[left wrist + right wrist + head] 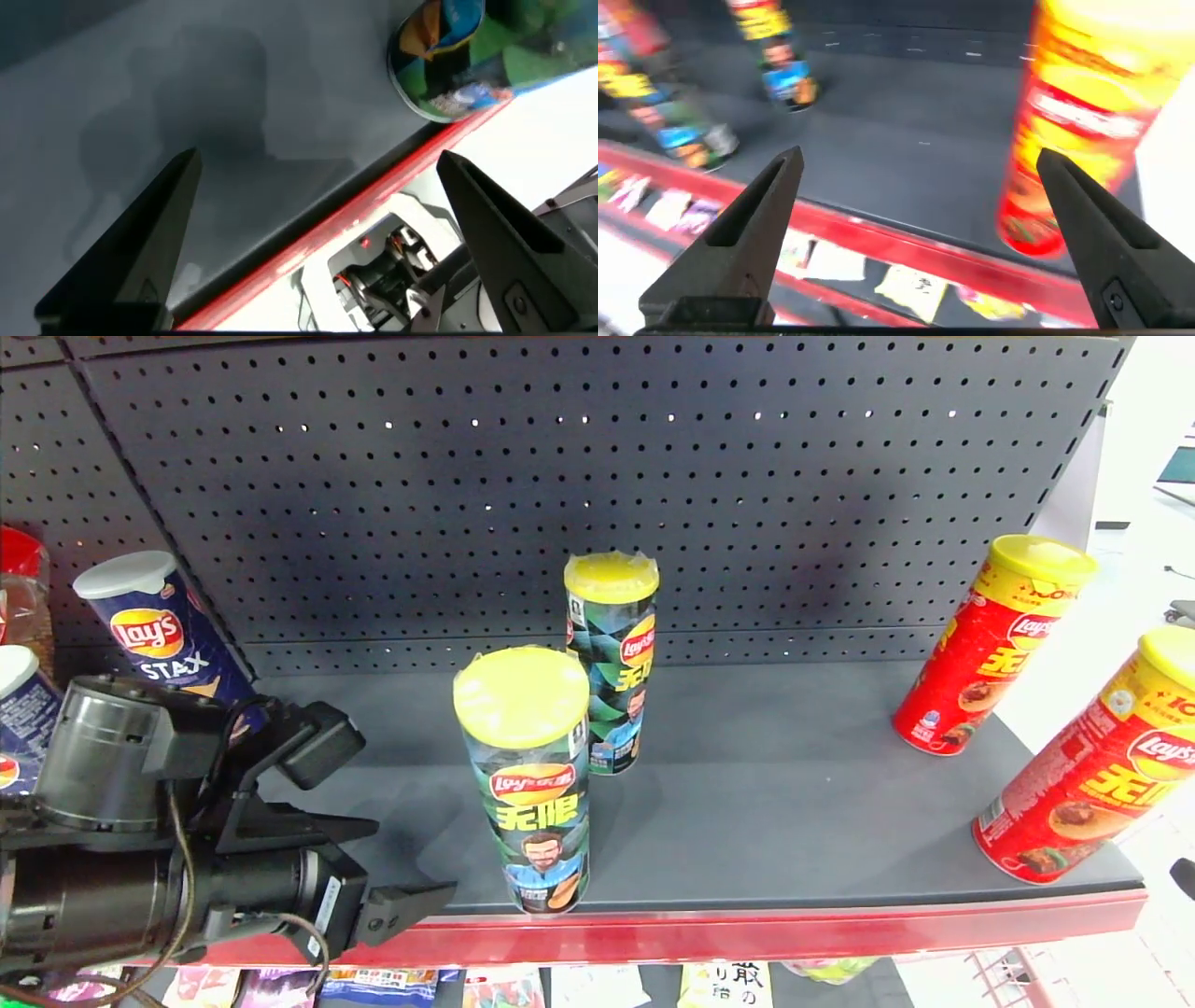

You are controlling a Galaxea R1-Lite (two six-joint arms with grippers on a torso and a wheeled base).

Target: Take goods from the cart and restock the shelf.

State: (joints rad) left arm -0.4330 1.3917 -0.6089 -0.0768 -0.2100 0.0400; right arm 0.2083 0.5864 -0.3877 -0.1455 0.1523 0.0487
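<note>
On the grey shelf [766,803] stand two green chip cans with yellow lids, one at the front edge [529,784] and one behind it [611,663]. Two red cans with yellow lids, one further back [990,644] and one nearer the front [1092,765], stand at the shelf's right end. My left gripper [414,856] is open and holds nothing, level with the shelf's front edge, just left of the front green can [448,65]. My right gripper [920,157] is open with nothing in it, in front of the shelf, with a red can [1074,121] close by one finger [1102,243].
Blue chip cans [163,625] stand at the shelf's left end behind my left arm. A perforated back panel [597,476] closes the shelf. The red front lip [747,929] runs along the edge, with packets [728,985] on the level below.
</note>
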